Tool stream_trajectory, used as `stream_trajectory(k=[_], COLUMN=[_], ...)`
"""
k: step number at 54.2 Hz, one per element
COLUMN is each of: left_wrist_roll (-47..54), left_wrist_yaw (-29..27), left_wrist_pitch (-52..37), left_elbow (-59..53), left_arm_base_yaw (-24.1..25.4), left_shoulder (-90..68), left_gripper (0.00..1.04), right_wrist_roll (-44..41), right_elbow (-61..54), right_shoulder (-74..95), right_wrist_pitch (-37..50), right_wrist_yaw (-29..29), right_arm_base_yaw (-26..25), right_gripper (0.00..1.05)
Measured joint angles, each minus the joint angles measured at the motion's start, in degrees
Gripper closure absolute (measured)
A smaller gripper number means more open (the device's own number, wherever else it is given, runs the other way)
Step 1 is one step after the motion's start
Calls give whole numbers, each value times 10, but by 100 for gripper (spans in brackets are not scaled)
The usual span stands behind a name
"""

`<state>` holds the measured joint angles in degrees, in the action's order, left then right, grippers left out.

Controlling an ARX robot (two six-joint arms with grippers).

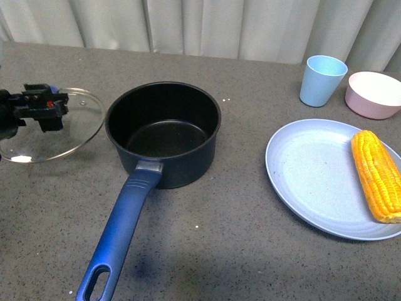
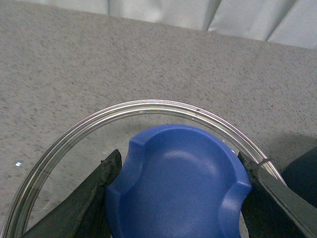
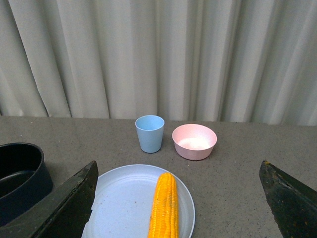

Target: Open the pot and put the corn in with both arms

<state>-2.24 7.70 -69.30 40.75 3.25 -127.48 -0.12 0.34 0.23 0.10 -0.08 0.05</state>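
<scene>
Left claw point(image 1: 47, 108) pinching the blue knob point(image 2: 178, 183) of the glass lid point(image 1: 81, 122), clear of the open saucepan point(image 1: 163, 135) on the bench; right claw point(image 3: 178, 167) spread, empty, near the corn cob point(image 1: 376, 175) on its plate point(image 1: 307, 163), transfer outstanding.

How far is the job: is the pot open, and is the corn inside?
Done: the pot is open and empty. In hand: the left gripper holds the lid by its blue knob, beside the pot. To do: the corn lies on the blue plate; the open right gripper has not taken it.
</scene>
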Motion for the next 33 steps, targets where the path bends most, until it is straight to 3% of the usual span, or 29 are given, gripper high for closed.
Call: stream_trajectory(k=[26,33], left_wrist_roll=[6,10], left_wrist_yaw=[-13,-12], left_wrist_pitch=[19,19], left_elbow=[27,25], left_arm_base_yaw=[-6,-6], left_shoulder=[-54,-51], left_gripper=[43,25], right_wrist_roll=[0,0], right_elbow=[0,0], right_shoulder=[0,0], right_wrist_pitch=[0,0], right_wrist_yaw=[0,0], right_arm_base_yaw=[0,0], right_gripper=[9,9])
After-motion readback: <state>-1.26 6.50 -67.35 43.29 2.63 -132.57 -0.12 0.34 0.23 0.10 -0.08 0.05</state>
